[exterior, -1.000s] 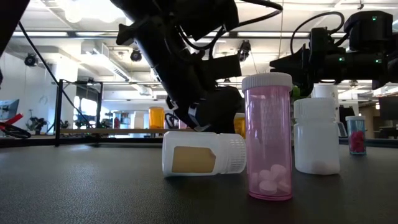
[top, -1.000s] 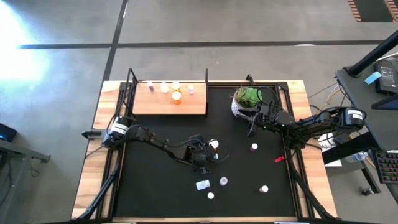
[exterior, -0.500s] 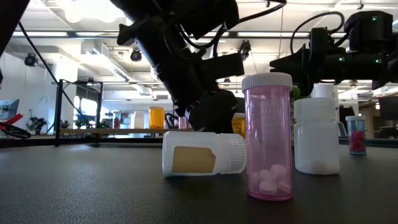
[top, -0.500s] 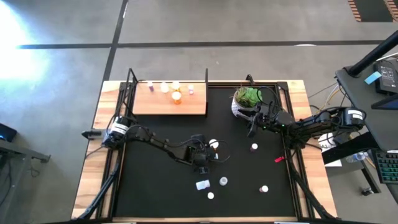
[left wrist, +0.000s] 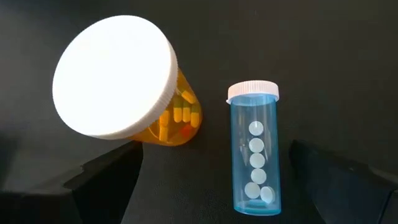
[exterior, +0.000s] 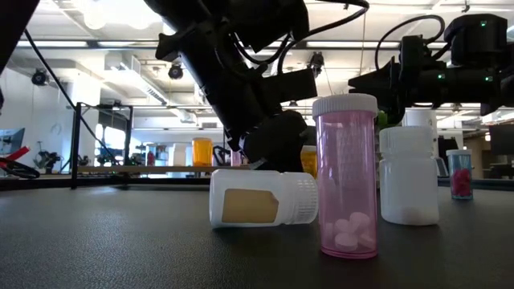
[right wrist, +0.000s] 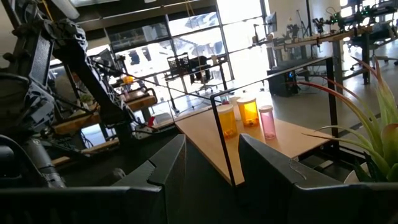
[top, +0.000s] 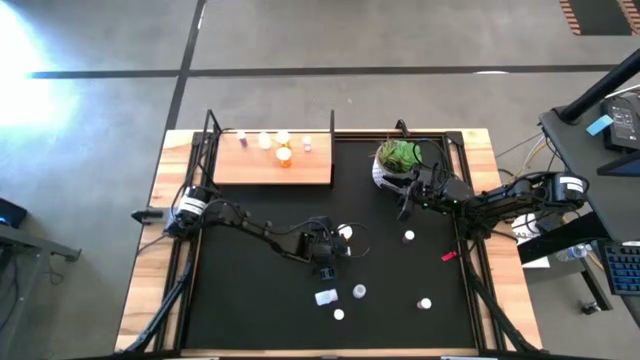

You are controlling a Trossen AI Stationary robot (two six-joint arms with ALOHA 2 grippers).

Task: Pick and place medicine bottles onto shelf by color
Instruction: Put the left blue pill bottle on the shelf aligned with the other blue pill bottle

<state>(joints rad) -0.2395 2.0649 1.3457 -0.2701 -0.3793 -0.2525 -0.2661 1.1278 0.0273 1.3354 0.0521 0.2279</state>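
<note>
While upright, orange bottle cap-up.

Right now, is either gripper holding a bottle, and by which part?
No. The left gripper hangs open over an orange bottle and a blue bottle; the right gripper holds nothing.

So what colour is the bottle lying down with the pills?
Blue bottle, white cap; left wrist view.

No legible text on any bottle label.
</note>
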